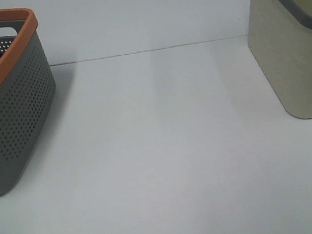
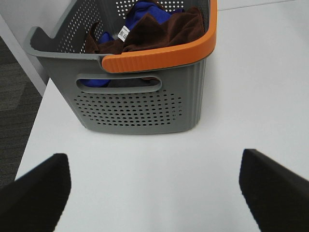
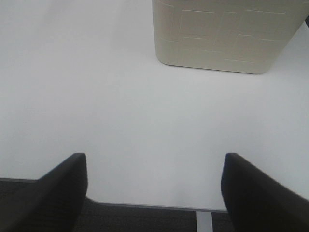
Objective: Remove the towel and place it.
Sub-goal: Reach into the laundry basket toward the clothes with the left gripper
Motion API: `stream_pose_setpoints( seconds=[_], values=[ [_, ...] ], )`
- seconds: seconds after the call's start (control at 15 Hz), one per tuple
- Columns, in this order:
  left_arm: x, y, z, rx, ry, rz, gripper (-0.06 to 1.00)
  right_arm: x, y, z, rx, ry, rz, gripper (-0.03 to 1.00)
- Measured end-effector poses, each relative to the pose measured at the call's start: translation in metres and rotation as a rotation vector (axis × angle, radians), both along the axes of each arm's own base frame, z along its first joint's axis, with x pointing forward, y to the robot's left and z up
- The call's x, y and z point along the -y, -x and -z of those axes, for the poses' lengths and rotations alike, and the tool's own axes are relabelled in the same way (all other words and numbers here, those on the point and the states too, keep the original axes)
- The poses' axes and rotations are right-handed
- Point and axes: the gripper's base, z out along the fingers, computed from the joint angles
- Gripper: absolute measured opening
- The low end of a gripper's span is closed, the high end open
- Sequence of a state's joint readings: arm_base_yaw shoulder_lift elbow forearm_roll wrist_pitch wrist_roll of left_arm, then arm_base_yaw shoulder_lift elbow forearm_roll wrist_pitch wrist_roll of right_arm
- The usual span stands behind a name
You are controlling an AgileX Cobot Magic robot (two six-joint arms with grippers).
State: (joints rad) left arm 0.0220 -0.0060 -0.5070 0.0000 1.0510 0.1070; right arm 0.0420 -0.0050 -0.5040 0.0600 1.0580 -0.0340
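Towel (image 2: 166, 28): bunched in grey basket (image 2: 140, 104), lower part hidden by rim.
Left gripper (image 2: 155, 191): fingers spread, partly cropped.
Right gripper (image 3: 153, 193): likewise spread, empty.

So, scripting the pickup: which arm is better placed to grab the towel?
Left. The left tool faces the orange-rimmed basket holding the towel; the right tool faces the beige basket.

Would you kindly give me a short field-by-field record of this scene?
towel: crumpled in the grey basket with a blue cloth; label showing
grey basket: orange rim, left side of table
beige basket: right side; contents not visible
left gripper: open, empty, facing grey basket
right gripper: open, empty, facing beige basket
task state: towel not yet removed
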Motion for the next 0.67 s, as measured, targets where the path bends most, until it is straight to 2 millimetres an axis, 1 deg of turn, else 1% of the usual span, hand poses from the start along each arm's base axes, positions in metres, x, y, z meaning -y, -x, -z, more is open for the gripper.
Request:
stream_pose_setpoints(
  seconds=[0.53, 0.6, 0.67],
  values=[
    [0.0000, 0.0000, 0.0000, 0.000, -0.004, 0.002, 0.89, 0.0000, 0.0000, 0.0000, 0.000, 0.000, 0.000, 0.76],
    [0.0000, 0.0000, 0.0000, 0.000, -0.004, 0.002, 0.90, 0.0000, 0.0000, 0.0000, 0.000, 0.000, 0.000, 0.76],
    [0.0000, 0.0000, 0.0000, 0.000, -0.004, 0.002, 0.93, 0.0000, 0.0000, 0.0000, 0.000, 0.000, 0.000, 0.76]
  ],
)
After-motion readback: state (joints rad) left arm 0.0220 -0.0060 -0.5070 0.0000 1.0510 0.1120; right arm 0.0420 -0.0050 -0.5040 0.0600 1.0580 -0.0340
